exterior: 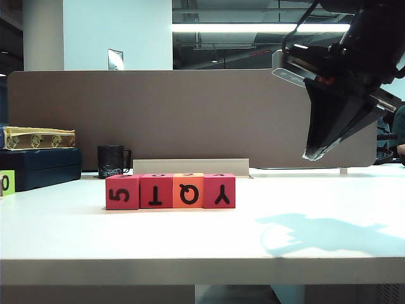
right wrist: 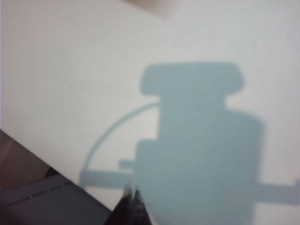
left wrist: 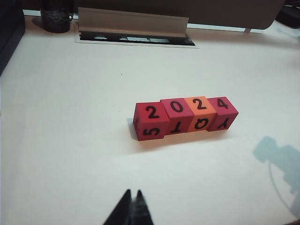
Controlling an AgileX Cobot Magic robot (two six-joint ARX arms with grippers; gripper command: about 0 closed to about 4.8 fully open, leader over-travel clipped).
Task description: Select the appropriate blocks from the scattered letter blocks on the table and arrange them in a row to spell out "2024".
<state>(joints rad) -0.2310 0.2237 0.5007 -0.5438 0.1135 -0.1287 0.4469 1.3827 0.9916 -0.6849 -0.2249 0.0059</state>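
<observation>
Blocks (left wrist: 185, 117) sat touching in one row on the bench (left wrist: 70, 140), tops reading 2024, so the spelling looked done. Both pincers were clenched and empty: left pincer (left wrist: 132, 208) high before the row, right pincer (exterior: 314, 154) raised well clear.

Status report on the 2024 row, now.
Left gripper shut, empty, near side of blocks. Right gripper shut, empty, raised at right. Blocks touching in row, tops read 2024. Nothing obstructing.

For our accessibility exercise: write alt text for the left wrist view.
Four blocks, three pink-red and one orange, sit touching in a row on the white table, their tops reading 2024. The shut left gripper hovers nearer the camera, holding nothing.
</observation>
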